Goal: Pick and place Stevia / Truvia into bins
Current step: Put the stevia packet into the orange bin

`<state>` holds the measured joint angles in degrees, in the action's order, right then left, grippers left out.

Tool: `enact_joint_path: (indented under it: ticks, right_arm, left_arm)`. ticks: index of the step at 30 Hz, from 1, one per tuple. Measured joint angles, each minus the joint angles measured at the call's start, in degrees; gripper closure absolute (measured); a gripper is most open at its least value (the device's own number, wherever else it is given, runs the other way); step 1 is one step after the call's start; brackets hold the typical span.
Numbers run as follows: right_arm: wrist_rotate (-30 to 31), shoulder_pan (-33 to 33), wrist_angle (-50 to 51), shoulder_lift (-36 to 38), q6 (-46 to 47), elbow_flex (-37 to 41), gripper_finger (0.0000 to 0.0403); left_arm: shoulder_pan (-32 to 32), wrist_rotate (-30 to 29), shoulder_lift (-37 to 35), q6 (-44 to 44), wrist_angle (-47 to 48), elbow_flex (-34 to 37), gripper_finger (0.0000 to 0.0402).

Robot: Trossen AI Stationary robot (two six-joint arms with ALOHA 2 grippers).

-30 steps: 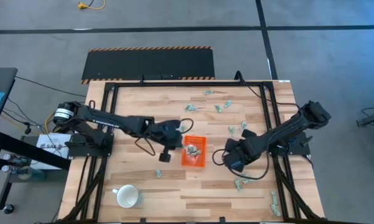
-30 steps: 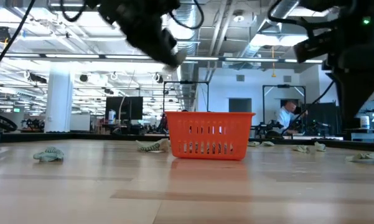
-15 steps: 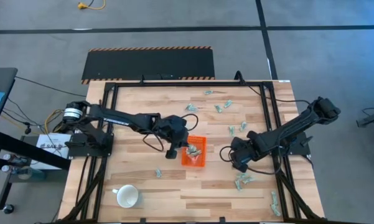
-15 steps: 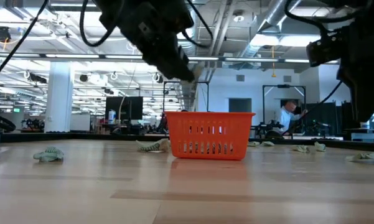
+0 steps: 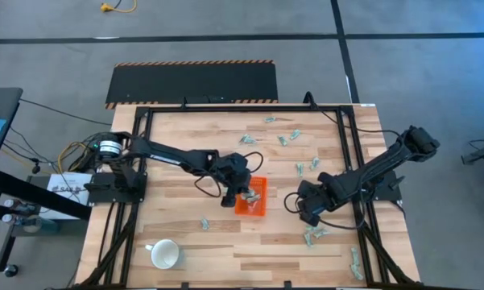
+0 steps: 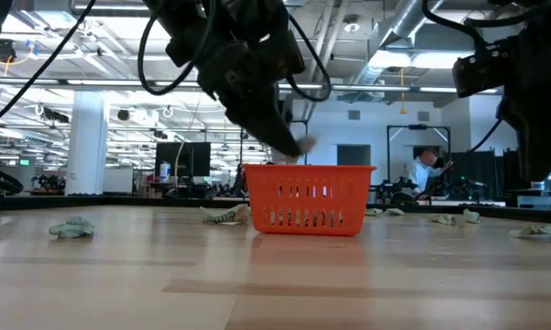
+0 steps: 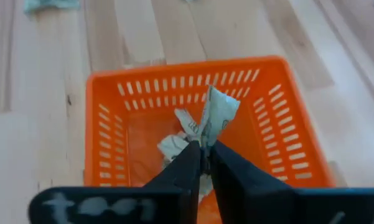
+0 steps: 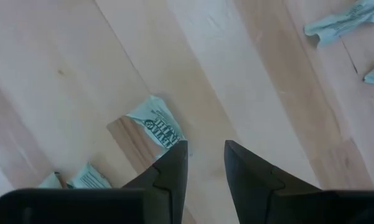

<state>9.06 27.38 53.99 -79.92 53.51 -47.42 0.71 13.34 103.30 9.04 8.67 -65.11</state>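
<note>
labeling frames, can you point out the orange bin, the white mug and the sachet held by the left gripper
orange bin (image 7: 106, 155): left wrist view, its slotted side wall
white mug (image 5: 165, 255): high view, middle of its open top
sachet in the left gripper (image 7: 216, 115): left wrist view, the upper part sticking out above the fingers

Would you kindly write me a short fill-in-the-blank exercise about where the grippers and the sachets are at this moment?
1. The left gripper pinches a sachet above the ____ bin.
2. The right gripper hovers with its fingers ____ over the table.
3. A white ____ stands near the table's front edge, left of the bin.
4. Inside the bin lie more ____.

Missing words: orange; open; mug; sachets
</note>
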Motion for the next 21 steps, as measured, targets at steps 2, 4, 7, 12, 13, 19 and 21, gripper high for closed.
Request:
enact_joint_path:
  ticks: [2,4,7,12,13,19,21]
  right_arm:
    - [0.2,0.0,0.1,0.0,0.0,0.0,0.0305]
    - [0.6,0.0,0.5,0.0,0.0,0.0,0.0305]
    - [0.7,0.0,0.9,0.0,-1.0,0.0,0.0301]
    - [0.9,1.1,-0.3,0.0,-2.1,0.0,0.0272]
    - [1.0,1.4,-0.8,0.0,-2.2,0.0,0.0262]
    - [1.6,3.9,-1.0,0.0,-3.6,0.0,0.0208]
    - [1.7,4.5,-1.7,0.0,-4.8,0.0,0.0196]
  left_arm:
    - [0.0,0.0,0.1,0.6,0.5,0.0,0.0353]
    - [0.0,-0.1,0.0,1.1,-0.1,-0.1,0.0330]
    - [0.0,-0.3,-0.1,0.9,0.9,-0.1,0.0296]
    - [0.1,-0.3,-3.1,0.7,6.0,-0.1,0.0257]
    - [0.1,-0.3,-3.9,0.6,7.8,-0.1,0.0253]
    - [0.0,-0.3,-9.8,-0.7,18.3,-0.1,0.0247]
    - [0.0,-0.3,-11.2,-1.0,21.1,-0.1,0.0247]
